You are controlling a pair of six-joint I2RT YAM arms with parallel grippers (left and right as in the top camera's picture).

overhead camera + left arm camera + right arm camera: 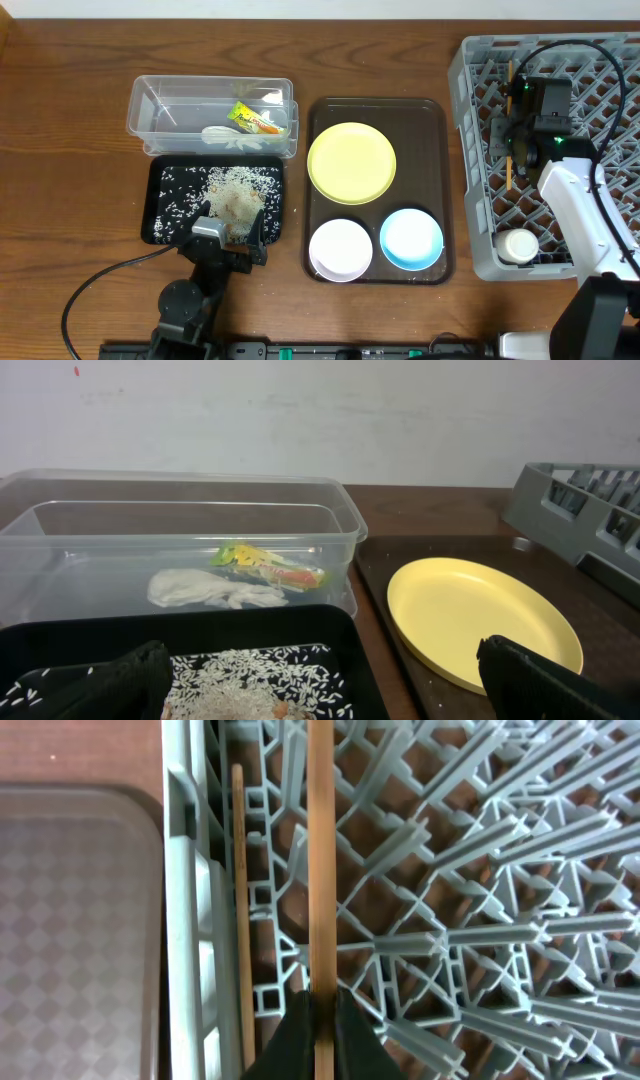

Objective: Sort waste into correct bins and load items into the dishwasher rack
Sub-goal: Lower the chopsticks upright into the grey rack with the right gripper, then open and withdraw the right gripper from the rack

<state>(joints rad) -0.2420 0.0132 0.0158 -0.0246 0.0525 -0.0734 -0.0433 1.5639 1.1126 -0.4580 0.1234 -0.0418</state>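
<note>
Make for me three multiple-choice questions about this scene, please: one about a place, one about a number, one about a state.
1. Where does the snack wrapper lie?
A) in the clear tub
B) on the black tray
C) in the grey rack

2. How many bowls stand on the brown serving tray?
A) one
B) two
C) three

3. What is the state of the right tool?
A) open and empty
B) shut on a chopstick
C) shut on a bowl

Answers:
1 A, the wrapper shows through the tub's wall in the left wrist view.
2 B, there are only a white bowl and a blue bowl.
3 B, the right wrist view shows the stick pinched in it.
</note>
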